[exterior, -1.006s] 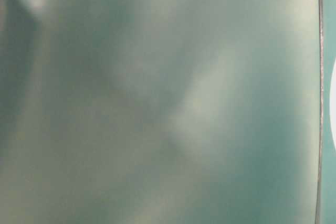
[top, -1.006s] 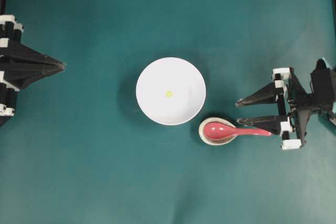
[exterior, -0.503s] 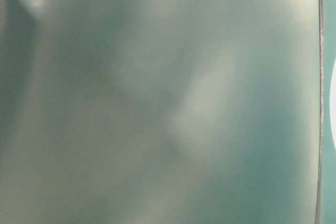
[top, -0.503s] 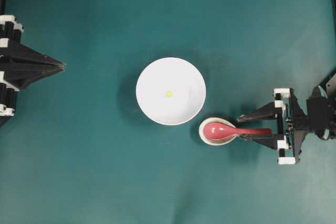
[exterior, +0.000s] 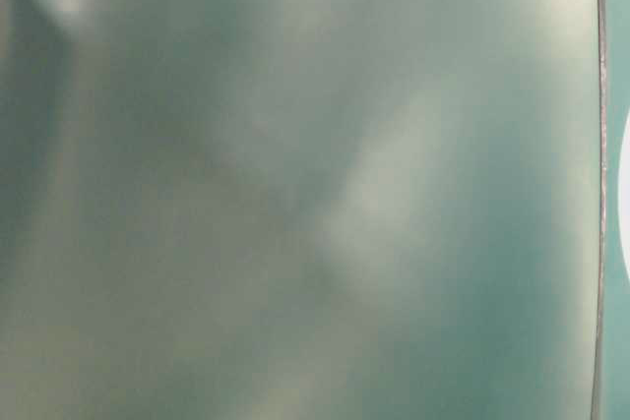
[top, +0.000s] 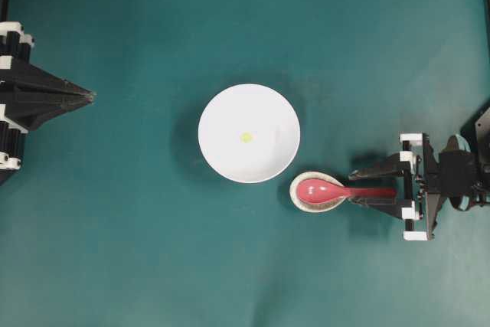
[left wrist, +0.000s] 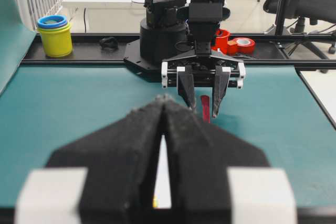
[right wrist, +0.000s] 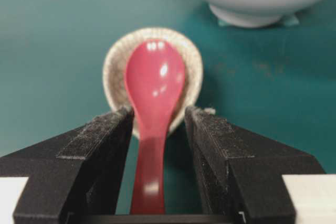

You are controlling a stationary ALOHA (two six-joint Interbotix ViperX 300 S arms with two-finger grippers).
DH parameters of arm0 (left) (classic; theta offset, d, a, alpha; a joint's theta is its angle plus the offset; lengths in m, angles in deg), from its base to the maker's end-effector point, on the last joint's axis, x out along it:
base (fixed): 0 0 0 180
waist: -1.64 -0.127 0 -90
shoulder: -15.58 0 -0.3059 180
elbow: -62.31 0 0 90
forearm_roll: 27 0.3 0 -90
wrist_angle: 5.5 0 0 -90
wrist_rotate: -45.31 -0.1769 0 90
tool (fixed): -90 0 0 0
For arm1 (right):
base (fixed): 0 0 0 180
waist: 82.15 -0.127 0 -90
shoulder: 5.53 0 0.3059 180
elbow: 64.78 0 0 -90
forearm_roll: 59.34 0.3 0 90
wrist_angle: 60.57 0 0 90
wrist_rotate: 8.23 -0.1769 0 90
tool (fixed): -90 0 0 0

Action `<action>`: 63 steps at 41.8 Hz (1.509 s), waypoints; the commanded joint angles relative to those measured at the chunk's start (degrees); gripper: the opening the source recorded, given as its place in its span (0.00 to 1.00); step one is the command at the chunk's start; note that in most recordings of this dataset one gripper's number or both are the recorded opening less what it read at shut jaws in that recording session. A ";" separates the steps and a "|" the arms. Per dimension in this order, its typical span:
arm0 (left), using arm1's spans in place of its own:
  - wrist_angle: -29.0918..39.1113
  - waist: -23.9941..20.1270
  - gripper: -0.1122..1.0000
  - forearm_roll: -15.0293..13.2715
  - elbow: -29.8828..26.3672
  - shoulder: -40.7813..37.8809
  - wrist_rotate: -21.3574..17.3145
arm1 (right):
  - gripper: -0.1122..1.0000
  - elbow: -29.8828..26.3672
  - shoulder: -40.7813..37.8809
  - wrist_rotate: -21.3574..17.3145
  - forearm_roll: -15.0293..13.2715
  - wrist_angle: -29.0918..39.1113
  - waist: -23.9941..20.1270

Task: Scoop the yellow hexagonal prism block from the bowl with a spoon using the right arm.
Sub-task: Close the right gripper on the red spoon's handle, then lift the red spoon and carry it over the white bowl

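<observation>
Glossy pink-red spoon (right wrist: 153, 108) is sitting with its deep scoop in a little speckled dish (right wrist: 195, 72), handle sticking out between the right gripper (right wrist: 156, 124) fingers, which are standing open either side, not squeezing it. Tiny yellow block (top: 246, 137) is lying mid-bowl (top: 222, 155). Left gripper (top: 86, 96) is resting closed, holding nothing.

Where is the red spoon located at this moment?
In the overhead view the spoon lies right of centre, its scoop resting in the small speckled dish just beside the white bowl, its handle between the fingers of the open right end effector.
</observation>
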 commanded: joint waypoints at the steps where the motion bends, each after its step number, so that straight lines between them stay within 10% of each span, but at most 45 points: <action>1: -0.26 -0.09 0.10 0.18 -1.14 -0.26 0.00 | 0.57 -0.35 0.62 -0.09 0.09 0.79 -0.26; 45: -0.26 -0.09 0.10 0.09 -1.05 -0.62 0.00 | 0.54 -1.32 0.62 -0.09 -0.62 3.69 -0.70; 63: -0.26 -0.09 0.10 0.18 -1.05 -0.62 0.00 | 0.31 -1.49 2.55 -0.09 -0.26 3.87 -0.70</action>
